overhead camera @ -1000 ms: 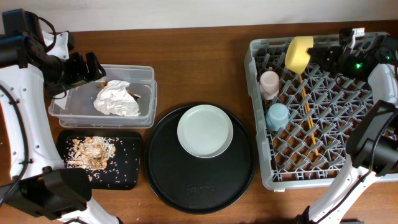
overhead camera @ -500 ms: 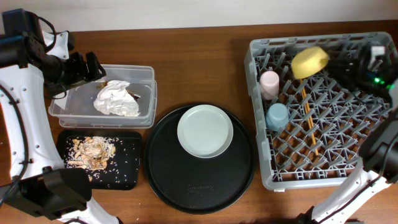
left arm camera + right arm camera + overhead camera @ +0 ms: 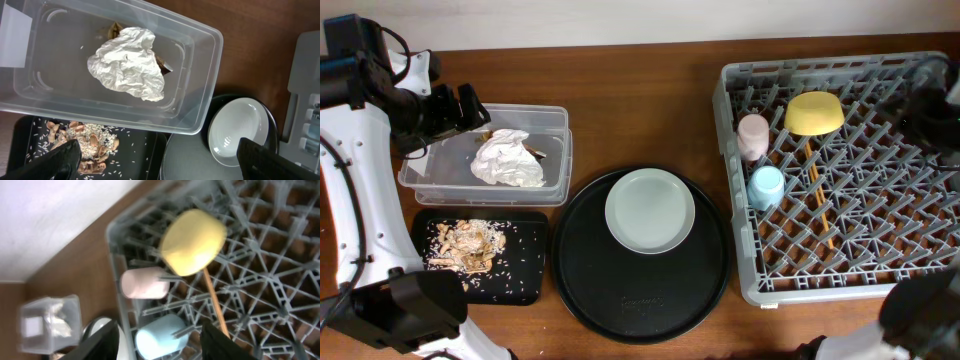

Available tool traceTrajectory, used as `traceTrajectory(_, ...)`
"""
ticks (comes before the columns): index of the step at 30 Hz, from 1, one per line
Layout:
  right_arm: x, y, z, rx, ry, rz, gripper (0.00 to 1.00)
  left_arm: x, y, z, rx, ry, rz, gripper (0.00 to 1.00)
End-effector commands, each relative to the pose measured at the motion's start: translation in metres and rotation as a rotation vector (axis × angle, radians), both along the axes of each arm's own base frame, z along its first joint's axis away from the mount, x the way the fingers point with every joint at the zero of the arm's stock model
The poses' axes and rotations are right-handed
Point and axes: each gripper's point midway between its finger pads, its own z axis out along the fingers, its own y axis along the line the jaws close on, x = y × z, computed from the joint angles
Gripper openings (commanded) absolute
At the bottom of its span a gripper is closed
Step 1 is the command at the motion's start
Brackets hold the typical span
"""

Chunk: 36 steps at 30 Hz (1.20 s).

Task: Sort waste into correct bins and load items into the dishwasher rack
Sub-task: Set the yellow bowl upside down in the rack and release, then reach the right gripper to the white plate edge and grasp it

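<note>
The yellow bowl [image 3: 814,112] [image 3: 192,241] lies tilted in the far part of the grey dishwasher rack [image 3: 920,285], with nothing holding it. Beside it lie the pink cup [image 3: 753,135] [image 3: 145,283], the blue cup [image 3: 766,186] [image 3: 160,337] and the chopsticks [image 3: 817,195] [image 3: 215,300]. My right gripper [image 3: 162,347] hangs open above them, blurred at the rack's right edge in the overhead view. The grey plate [image 3: 650,212] [image 3: 235,132] rests on the round black tray. My left gripper [image 3: 460,108] [image 3: 162,160] hovers open over the clear tub [image 3: 555,118], which holds the crumpled silver foil and a brown wrapper [image 3: 114,30].
Beige food scraps [image 3: 468,245] [image 3: 90,145] fill the shallow black tray [image 3: 525,275] in front of the tub. The large round black tray [image 3: 640,290] sits between the bins and the rack. Bare wooden table [image 3: 640,90] stretches behind it.
My right gripper has opened and let go of the yellow bowl, which has tipped down into the rack. The right arm has drawn back to the right. The left arm has not moved.
</note>
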Motion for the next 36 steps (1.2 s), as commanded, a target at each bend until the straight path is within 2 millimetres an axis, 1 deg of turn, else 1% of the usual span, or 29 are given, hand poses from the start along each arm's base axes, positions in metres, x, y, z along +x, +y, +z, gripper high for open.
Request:
traceTrajectory(1,-0.022,0.073,0.013,-0.204,0.071,0.152,0.54,-0.001,0.001,0.002,0.002,-0.004,0.008,0.99)
traceTrajectory(3,-0.04,0.13,0.002,-0.261,0.149,0.314,0.57,-0.001,0.001,0.002,0.002,-0.004,0.008,0.99)
traceTrajectory(4,-0.052,0.17,-0.009,-0.265,0.193,0.439,0.56,-0.001,0.001,0.002,0.002,-0.004,0.008,0.99)
traceTrajectory(5,-0.065,0.203,-0.021,-0.27,0.224,0.55,0.57,-0.001,0.001,0.002,0.002,-0.004,0.008,0.99)
traceTrajectory(7,-0.089,0.258,-0.047,-0.277,0.278,0.706,0.57,-0.001,0.001,0.002,0.002,-0.004,0.008,0.99)
traceTrajectory(9,-0.105,0.294,-0.07,-0.28,0.298,0.785,0.57,-0.001,0.001,0.002,0.002,-0.004,0.008,0.99)
traceTrajectory(10,-0.111,0.314,-0.089,-0.291,0.283,0.826,0.57,-0.001,0.001,0.002,0.002,-0.004,0.008,0.99)
traceTrajectory(11,-0.111,0.321,-0.1,-0.299,0.282,0.81,0.58,-0.001,0.001,0.002,0.002,-0.004,0.008,0.99)
traceTrajectory(12,-0.111,0.327,-0.112,-0.311,0.276,0.798,0.58,-0.001,0.001,0.002,0.002,-0.004,0.008,0.99)
traceTrajectory(13,-0.11,0.333,-0.13,-0.352,0.247,0.803,0.58,0.0,0.001,0.002,0.002,-0.004,0.008,0.99)
traceTrajectory(14,-0.104,0.332,-0.148,-0.421,0.211,0.79,0.58,0.0,0.001,0.002,0.002,-0.004,0.008,0.99)
traceTrajectory(15,-0.094,0.324,-0.167,-0.517,0.173,0.73,0.6,0.0,0.001,0.002,0.002,-0.004,0.008,0.99)
traceTrajectory(16,-0.085,0.312,-0.179,-0.595,0.144,0.677,0.61,-0.001,0.001,0.002,0.002,-0.004,0.008,0.99)
traceTrajectory(17,-0.078,0.304,-0.186,-0.648,0.117,0.64,0.64,-0.001,0.001,0.002,0.002,-0.004,0.008,0.99)
traceTrajectory(19,-0.063,0.284,-0.196,-0.741,0.074,0.556,0.66,-0.001,0.001,0.002,0.002,-0.004,0.008,0.99)
traceTrajectory(20,-0.058,0.279,-0.198,-0.754,0.055,0.528,0.7,-0.001,0.001,0.002,0.002,-0.004,0.008,0.99)
traceTrajectory(21,-0.053,0.277,-0.201,-0.742,0.038,0.508,0.76,-0.001,0.001,0.002,0.002,-0.004,0.008,0.99)
traceTrajectory(22,-0.05,0.278,-0.204,-0.719,0.03,0.503,0.79,-0.001,0.001,0.002,0.002,-0.004,0.008,0.99)
traceTrajectory(23,-0.049,0.28,-0.207,-0.679,0.028,0.509,0.87,-0.001,0.001,0.002,0.002,-0.004,0.008,0.99)
traceTrajectory(24,-0.048,0.282,-0.208,-0.652,0.026,0.514,0.99,-0.001,0.001,0.002,0.002,-0.004,0.008,0.99)
traceTrajectory(27,-0.044,0.288,-0.216,-0.592,0.032,0.528,1.0,0.0,0.001,0.002,0.002,-0.004,0.008,0.99)
traceTrajectory(28,-0.043,0.288,-0.223,-0.592,0.046,0.529,0.84,-0.001,0.001,0.002,0.002,-0.004,0.008,0.99)
traceTrajectory(29,-0.044,0.287,-0.229,-0.592,0.063,0.532,0.73,-0.001,0.001,0.002,0.002,-0.004,0.008,0.99)
traceTrajectory(30,-0.046,0.287,-0.238,-0.587,0.092,0.527,0.65,-0.001,0.001,0.002,0.002,-0.004,0.008,0.99)
traceTrajectory(31,-0.052,0.291,-0.249,-0.56,0.126,0.551,0.6,-0.001,0.001,0.002,0.002,-0.004,0.008,0.99)
traceTrajectory(32,-0.055,0.294,-0.254,-0.541,0.142,0.567,0.56,-0.001,0.001,0.002,0.002,-0.004,0.008,0.99)
traceTrajectory(33,-0.056,0.295,-0.256,-0.538,0.149,0.572,0.47,0.0,0.001,0.002,0.002,-0.004,0.008,0.99)
traceTrajectory(34,-0.056,0.295,-0.256,-0.538,0.149,0.571,0.43,-0.001,0.001,0.002,0.002,-0.004,0.008,0.99)
traceTrajectory(36,-0.059,0.3,-0.256,-0.504,0.154,0.591,0.42,-0.001,0.001,0.002,0.002,-0.004,0.008,0.99)
